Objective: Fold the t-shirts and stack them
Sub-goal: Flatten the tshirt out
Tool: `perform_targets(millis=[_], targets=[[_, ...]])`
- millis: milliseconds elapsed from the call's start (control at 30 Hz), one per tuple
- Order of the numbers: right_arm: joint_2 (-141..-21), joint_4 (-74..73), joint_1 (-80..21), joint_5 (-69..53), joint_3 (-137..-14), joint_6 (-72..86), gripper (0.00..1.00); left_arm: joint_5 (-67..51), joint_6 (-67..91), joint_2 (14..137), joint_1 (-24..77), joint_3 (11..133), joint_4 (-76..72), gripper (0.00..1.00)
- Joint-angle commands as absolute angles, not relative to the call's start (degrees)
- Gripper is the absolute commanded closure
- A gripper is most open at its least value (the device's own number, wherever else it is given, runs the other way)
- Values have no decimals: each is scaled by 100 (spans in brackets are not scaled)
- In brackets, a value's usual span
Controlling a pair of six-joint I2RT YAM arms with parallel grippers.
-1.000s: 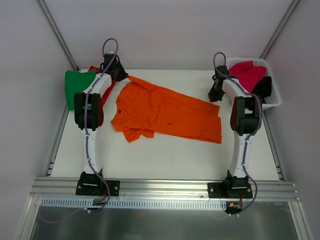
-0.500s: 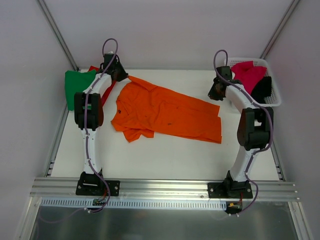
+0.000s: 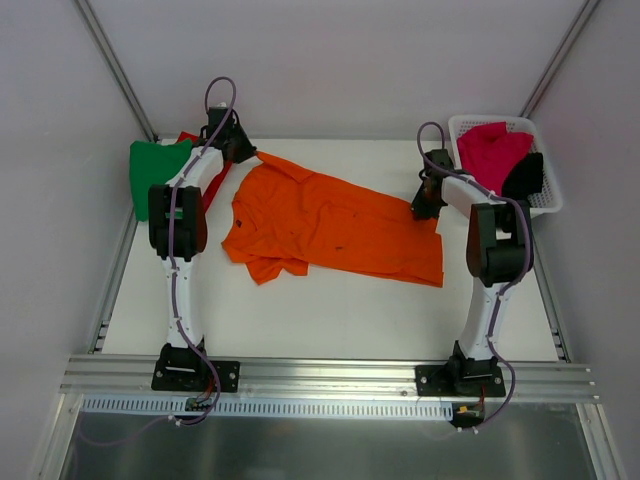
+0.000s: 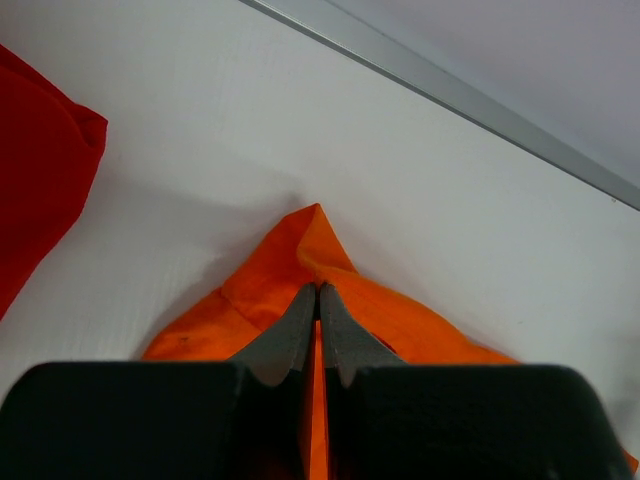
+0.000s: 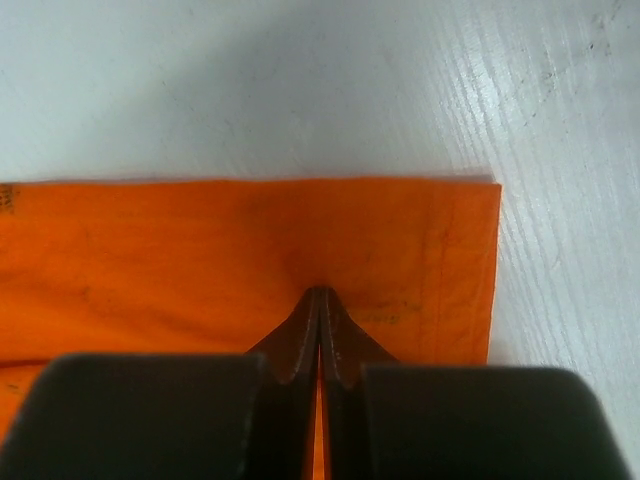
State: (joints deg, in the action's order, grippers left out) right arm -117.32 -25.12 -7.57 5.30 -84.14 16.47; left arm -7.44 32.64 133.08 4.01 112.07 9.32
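The bright orange t-shirt [image 3: 330, 225] lies spread flat across the middle of the table. My left gripper [image 3: 243, 152] is shut on a pointed corner of it at the far left, which shows in the left wrist view [image 4: 318, 290]. My right gripper [image 3: 425, 205] is shut and presses on top of it near its far right hem corner, which shows in the right wrist view [image 5: 319, 292]. A green t-shirt [image 3: 155, 170] and a red t-shirt [image 3: 215, 182] lie at the far left. The magenta-pink t-shirt [image 3: 493, 148] and the black t-shirt [image 3: 525, 175] sit in the basket.
The white lattice basket [image 3: 545, 207] stands at the far right corner. The red t-shirt [image 4: 40, 190] lies just left of my left gripper. A metal rail [image 4: 450, 90] runs along the table's far edge. Walls close in both sides.
My right gripper has moved back and slightly left onto the orange shirt's hem corner, and the right arm's elbow has swung. The left arm and the shirt have not moved.
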Motion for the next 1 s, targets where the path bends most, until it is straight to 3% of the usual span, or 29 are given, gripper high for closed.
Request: perform_targets(millis=[0, 200, 633, 967], targets=[[-11821, -2838, -765, 501, -8629, 1688, 100, -826, 3322, 13148, 343, 11180, 870, 100], [-12496, -3330, -695, 378, -9482, 1582, 99, -844, 3331, 13201, 334, 11206, 870, 100], [-14342, -4508, -325, 62, -12899, 1529, 99, -1037, 3375, 13605, 273, 11601, 879, 100], [-14801, -4263, -44, 62, -13816, 1819, 99, -1634, 4051, 14466, 35, 12479, 870, 100]])
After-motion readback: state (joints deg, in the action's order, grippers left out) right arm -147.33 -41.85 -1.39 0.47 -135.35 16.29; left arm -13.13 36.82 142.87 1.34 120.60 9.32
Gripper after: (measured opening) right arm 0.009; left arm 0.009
